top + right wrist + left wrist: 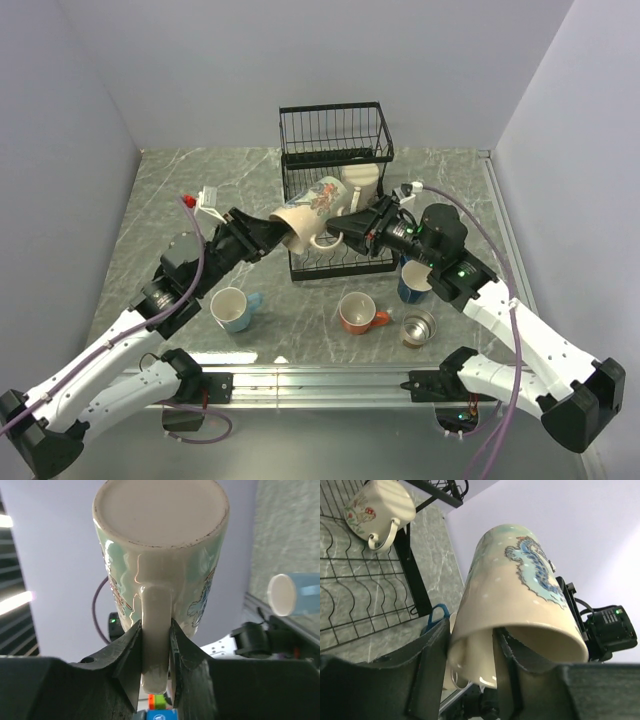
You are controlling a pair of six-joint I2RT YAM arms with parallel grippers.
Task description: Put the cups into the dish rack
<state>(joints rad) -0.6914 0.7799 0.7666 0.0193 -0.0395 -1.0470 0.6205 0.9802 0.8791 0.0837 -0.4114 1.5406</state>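
The left fingers (272, 233) stand partly open astride the rim of the cream mug printed with a blue dragon (308, 208), seemingly not pinching it. The mug lies tilted, mouth toward the left arm, base up and right, above the low tray of the black wire dish rack (336, 108). The right fingers (346, 228) clamp its handle, so the placing likely falls to the right arm.

Glossy glazed ceramic mug (160, 530); matt black wire dish rack (337, 157); shiny steel cup (418, 327); smooth marble-look tabletop (200, 190).
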